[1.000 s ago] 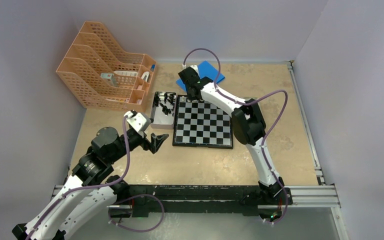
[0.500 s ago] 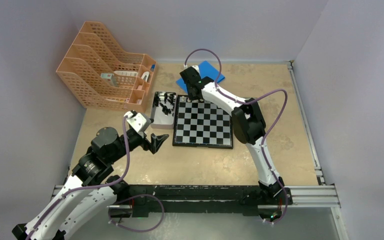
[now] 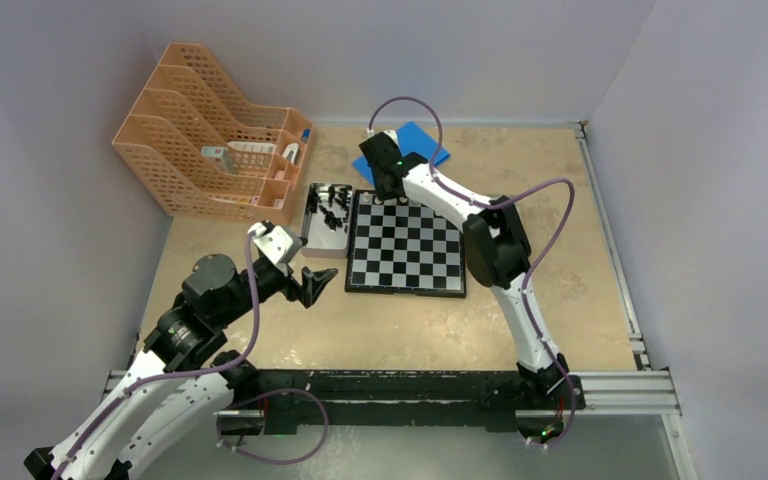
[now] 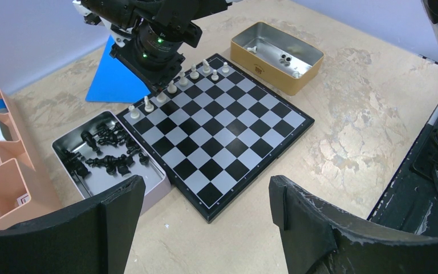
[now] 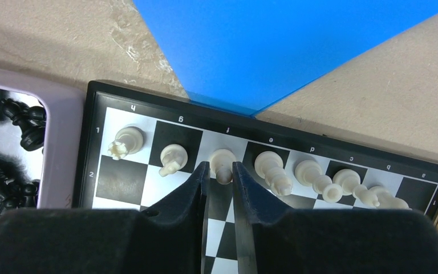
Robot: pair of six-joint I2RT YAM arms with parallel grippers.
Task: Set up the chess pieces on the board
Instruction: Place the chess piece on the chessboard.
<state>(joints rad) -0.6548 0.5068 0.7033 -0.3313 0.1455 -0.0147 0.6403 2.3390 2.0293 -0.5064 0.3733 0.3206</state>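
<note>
Glossy checkered board (image 4: 234,142), cream chess pieces (image 5: 174,155)

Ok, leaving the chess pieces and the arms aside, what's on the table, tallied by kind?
Chessboard: 1
Metal tins: 2 (silver one, gold one)
Blue sheet: 1
Orange file rack: 1
Total: 5

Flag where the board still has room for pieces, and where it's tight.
Free: all board rows from the third one to the near frame; also bare table right of the board. Tight: the far row, lined with white pieces, right fingers flanking one; the grey tray at the board's left, packed with black pieces.
</note>
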